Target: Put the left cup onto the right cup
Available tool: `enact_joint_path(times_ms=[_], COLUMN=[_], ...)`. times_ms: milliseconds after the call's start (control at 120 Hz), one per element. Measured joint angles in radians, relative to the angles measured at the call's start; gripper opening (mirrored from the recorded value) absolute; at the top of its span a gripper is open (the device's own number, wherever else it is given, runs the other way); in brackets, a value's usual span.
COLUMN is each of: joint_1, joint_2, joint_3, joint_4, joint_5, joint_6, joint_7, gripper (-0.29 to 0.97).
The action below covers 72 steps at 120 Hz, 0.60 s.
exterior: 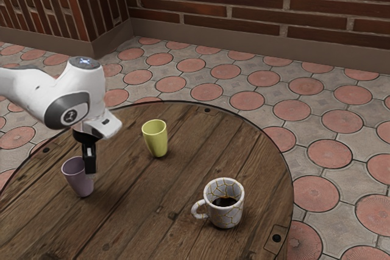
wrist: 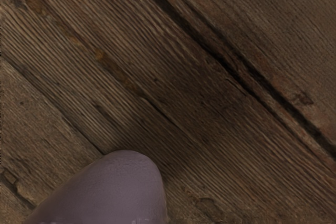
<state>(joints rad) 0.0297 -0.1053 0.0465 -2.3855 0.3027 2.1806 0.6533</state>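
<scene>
A pale purple cup [exterior: 78,177] stands at the exterior view's left on the round wooden table [exterior: 183,223]. My gripper [exterior: 89,164] comes down on its right rim, and the black fingers [exterior: 90,156] are close together, shut on the cup's wall. In the wrist view the purple cup [wrist: 113,190] sits blurred just under my hand, over the planks. A yellow-green cup [exterior: 155,137] stands upright further right and back. I cannot tell whether the purple cup is touching the table or is just off it.
A white mug [exterior: 222,203] with gold crack lines and dark liquid stands near the table's front right, handle toward the exterior view's left. The table edge curves close behind the yellow-green cup. A brick wall and tiled floor lie beyond.
</scene>
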Motion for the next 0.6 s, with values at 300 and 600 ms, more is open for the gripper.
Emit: enact_joint_path(times_ms=[300,600], joint_1=[0.085,0.085], joint_2=[0.034,0.026], joint_3=[0.003,0.003], joint_4=[-0.093,-0.083], joint_5=[0.033,0.035], joint_6=[0.138,0.202], joint_7=[-0.04,-0.061], gripper=[0.47,0.0])
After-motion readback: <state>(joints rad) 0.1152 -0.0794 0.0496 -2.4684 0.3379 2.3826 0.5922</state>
